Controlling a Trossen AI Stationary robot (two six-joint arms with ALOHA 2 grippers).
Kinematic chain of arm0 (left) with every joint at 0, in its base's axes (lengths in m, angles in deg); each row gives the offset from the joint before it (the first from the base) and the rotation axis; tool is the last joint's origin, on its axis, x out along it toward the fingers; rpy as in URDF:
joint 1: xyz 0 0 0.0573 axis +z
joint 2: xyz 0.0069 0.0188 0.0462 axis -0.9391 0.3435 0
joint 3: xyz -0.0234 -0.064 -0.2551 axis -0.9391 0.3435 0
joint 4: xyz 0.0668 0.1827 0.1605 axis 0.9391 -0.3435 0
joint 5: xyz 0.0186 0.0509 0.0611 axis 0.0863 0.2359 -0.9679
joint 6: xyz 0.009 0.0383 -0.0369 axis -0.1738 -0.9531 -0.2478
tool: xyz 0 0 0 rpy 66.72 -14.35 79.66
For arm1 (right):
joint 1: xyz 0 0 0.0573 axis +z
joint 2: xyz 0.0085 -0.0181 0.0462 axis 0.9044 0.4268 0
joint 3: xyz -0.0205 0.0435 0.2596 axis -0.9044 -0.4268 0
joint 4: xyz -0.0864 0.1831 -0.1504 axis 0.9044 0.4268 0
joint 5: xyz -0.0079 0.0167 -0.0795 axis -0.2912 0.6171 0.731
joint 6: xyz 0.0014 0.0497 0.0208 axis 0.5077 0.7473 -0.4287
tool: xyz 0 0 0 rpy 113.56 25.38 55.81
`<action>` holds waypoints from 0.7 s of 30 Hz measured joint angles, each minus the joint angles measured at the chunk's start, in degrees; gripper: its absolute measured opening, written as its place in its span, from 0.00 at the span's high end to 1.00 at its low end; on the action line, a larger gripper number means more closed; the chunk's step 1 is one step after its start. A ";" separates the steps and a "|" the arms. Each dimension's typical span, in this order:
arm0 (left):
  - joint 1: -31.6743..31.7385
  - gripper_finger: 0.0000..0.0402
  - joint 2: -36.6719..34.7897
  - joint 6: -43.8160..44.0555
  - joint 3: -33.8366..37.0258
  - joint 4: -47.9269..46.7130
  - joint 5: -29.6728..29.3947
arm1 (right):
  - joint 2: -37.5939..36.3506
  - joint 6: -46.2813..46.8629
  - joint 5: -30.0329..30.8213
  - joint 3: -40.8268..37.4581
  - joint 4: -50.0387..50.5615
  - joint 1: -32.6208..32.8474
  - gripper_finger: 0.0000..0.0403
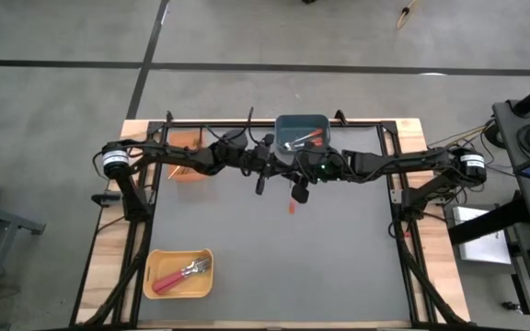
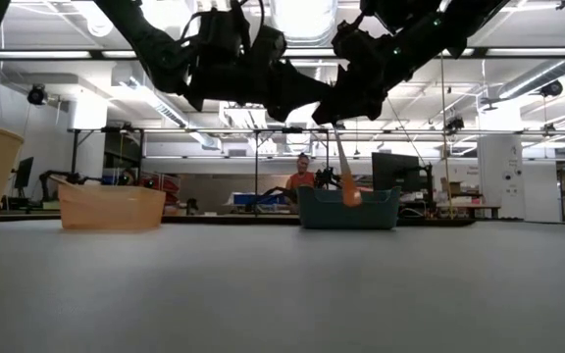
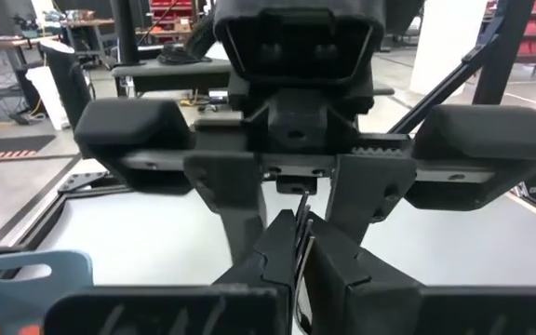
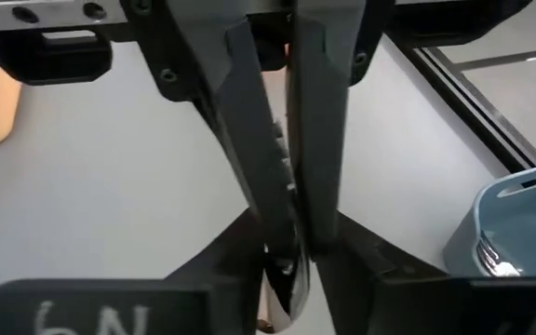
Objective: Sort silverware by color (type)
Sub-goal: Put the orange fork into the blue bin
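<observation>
An orange-handled fork (image 2: 347, 181) hangs in the air in front of the blue-grey bin (image 2: 349, 210), tines up and handle down; its orange handle (image 1: 291, 208) shows from above. Both grippers meet at its upper end over the table's far middle. My right gripper (image 2: 338, 120) comes from the right and my left gripper (image 2: 324, 103) from the left, tip to tip. Both look shut on the fork. The blue-grey bin (image 1: 302, 121) holds more forks (image 1: 302, 140). Red-handled forks (image 1: 180, 274) lie in the yellow bin (image 1: 155, 262). My left gripper (image 3: 302, 247) is closed on a thin upright strip (image 3: 301, 209), the fork's upper end seen edge on. It comes in level from the table's left. My right gripper's body hides the rest of the fork. My right gripper (image 4: 291, 270) pinches the fork's silver upper part (image 4: 283, 268) between its two fingers, slanting down from the table's right. The fork is lifted clear and hangs below the fingers, slightly tilted, with its orange handle (image 2: 349, 192) lowest.
The orange bin (image 1: 187, 158) stands at the far left, partly under my left arm, and shows as the orange bin (image 2: 111, 207) in the low view. The yellow bin sits at the near left. A person (image 2: 304, 176) sits in the room beyond the table.
</observation>
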 joint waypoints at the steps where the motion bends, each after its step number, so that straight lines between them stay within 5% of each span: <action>1: 0.00 1.00 0.00 0.00 0.00 -0.33 -0.11 | 0.00 0.00 0.37 0.00 0.05 0.00 0.78; 10: -0.07 1.00 -1.79 -1.30 0.12 -7.22 -7.85 | -0.14 1.27 6.68 0.00 1.23 -0.13 0.68; 15: -0.04 1.00 -3.88 -1.06 0.13 -12.55 -17.14 | -1.32 3.03 14.11 0.00 3.95 -0.15 0.63; 21: 0.03 1.00 -5.32 4.41 0.15 -16.18 -35.14 | -3.33 4.99 18.00 0.00 3.94 -0.17 0.60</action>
